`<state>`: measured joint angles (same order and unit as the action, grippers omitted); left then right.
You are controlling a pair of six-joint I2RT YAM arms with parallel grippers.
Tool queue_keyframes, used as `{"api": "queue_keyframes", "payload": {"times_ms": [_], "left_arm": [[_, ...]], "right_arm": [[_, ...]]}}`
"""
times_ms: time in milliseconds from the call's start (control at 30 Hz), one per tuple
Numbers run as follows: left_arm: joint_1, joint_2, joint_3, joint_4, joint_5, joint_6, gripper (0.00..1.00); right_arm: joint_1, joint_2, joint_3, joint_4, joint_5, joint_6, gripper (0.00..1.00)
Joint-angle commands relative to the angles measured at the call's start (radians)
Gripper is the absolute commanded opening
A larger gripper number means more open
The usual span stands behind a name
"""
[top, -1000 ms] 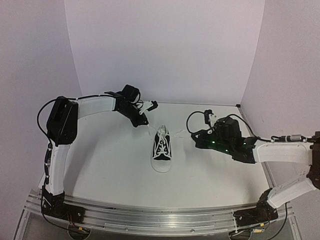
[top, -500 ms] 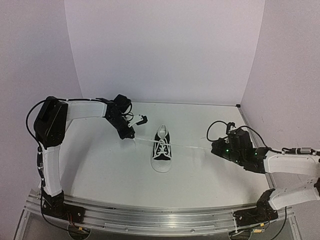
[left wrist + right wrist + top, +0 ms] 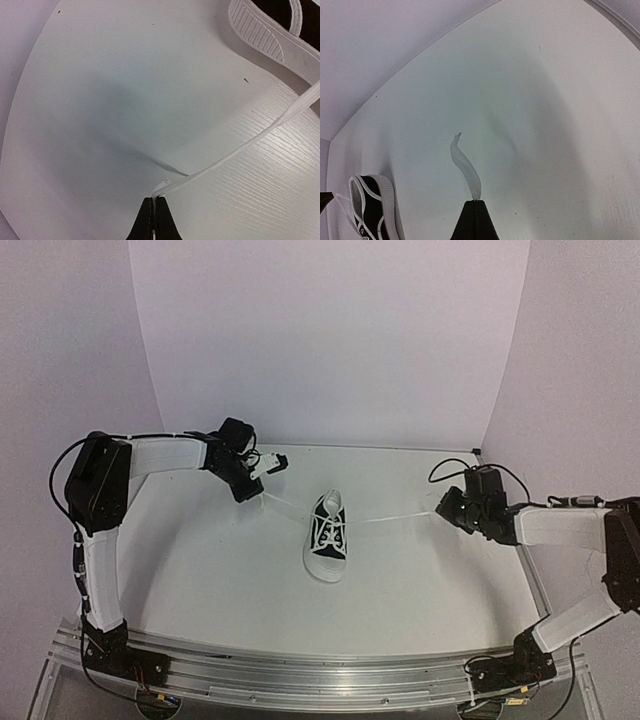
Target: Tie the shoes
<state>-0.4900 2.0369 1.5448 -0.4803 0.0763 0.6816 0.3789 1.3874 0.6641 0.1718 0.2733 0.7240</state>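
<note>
Top view, your black sneaker (image 3: 328, 540) mid table (image 3: 200, 580), toe to 6 o'clock, left hand (image 3: 257, 494) at its 10, right hand (image 3: 445, 508) at its 3, left wrist, hand pinching a white lace (image 3: 240, 149), right wrist, hand pinching the other lace (image 3: 465, 167).

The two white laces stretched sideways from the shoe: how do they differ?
The left lace spans a shorter stretch from the shoe than the right lace. The left lace slants away toward the far left; the right lace runs almost straight sideways. Both are white and stretched out, pinched by the shut left end effector and right end effector.
</note>
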Motion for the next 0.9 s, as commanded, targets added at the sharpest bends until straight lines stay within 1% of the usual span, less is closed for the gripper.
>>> {"api": "queue_keyframes", "payload": {"times_ms": [0, 167, 300, 467, 633, 867], "left_arm": [[0.016, 0.007, 0.004, 0.077, -0.064, 0.064, 0.0], [0.059, -0.015, -0.021, 0.095, -0.133, 0.101, 0.0], [0.06, -0.065, -0.087, 0.096, -0.109, 0.109, 0.0], [0.068, -0.068, -0.128, 0.105, -0.114, 0.098, 0.0], [0.072, -0.069, -0.129, 0.102, -0.111, 0.089, 0.0], [0.08, -0.07, -0.141, 0.099, -0.097, 0.085, 0.0]], "right_arm": [[-0.015, 0.082, 0.099, 0.028, -0.096, -0.028, 0.0], [-0.015, 0.094, 0.098, 0.04, -0.123, -0.031, 0.0], [-0.015, 0.146, 0.081, 0.063, -0.178, 0.014, 0.0], [-0.015, 0.194, 0.068, 0.079, -0.152, 0.013, 0.0], [-0.024, 0.237, 0.075, 0.08, -0.161, 0.009, 0.0], [-0.043, 0.307, 0.044, 0.078, -0.213, 0.061, 0.0]]}}
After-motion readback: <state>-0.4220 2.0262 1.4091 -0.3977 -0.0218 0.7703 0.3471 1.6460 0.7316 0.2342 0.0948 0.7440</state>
